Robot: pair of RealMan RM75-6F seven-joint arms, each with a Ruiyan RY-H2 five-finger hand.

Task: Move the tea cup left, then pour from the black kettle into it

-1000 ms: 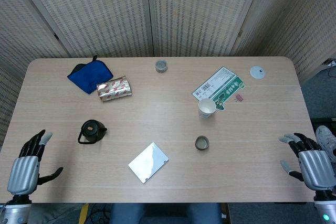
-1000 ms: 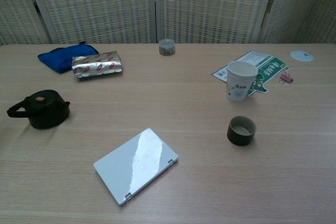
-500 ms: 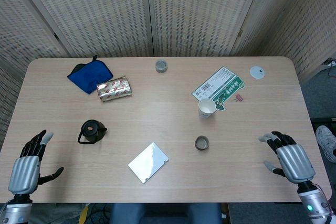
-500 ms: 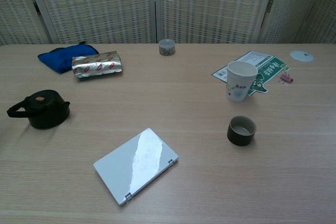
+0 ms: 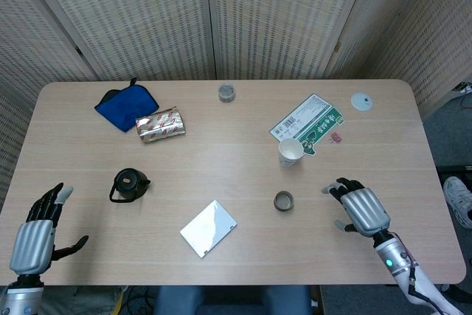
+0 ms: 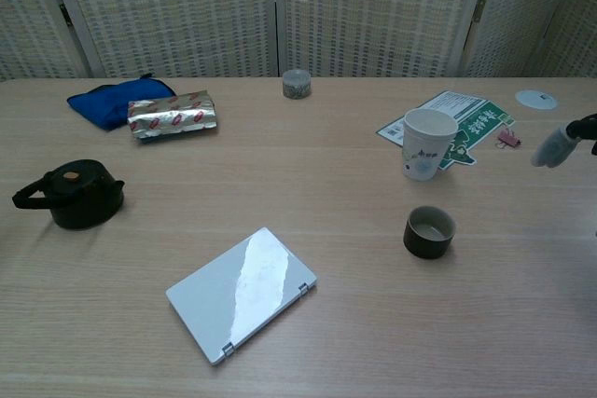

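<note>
The small dark tea cup (image 5: 284, 201) (image 6: 429, 232) stands upright on the table, right of centre. The black kettle (image 5: 130, 184) (image 6: 75, 194) sits at the left, its handle pointing left. My right hand (image 5: 361, 209) hovers right of the cup with fingers spread, holding nothing; only its fingertips (image 6: 556, 147) show at the right edge of the chest view. My left hand (image 5: 38, 234) stays at the near left table edge, fingers apart and empty, well clear of the kettle.
A white paper cup (image 5: 290, 152) stands just behind the tea cup, by a green-and-white packet (image 5: 308, 125). A silver flat case (image 5: 209, 228) lies between kettle and cup. A foil packet (image 5: 160, 125), blue cloth (image 5: 126, 105), small tin (image 5: 226, 94) and white disc (image 5: 361, 101) lie further back.
My right hand has moved left from the table's right edge toward the tea cup, and its fingertips now enter the chest view. The left hand and all objects stayed put.
</note>
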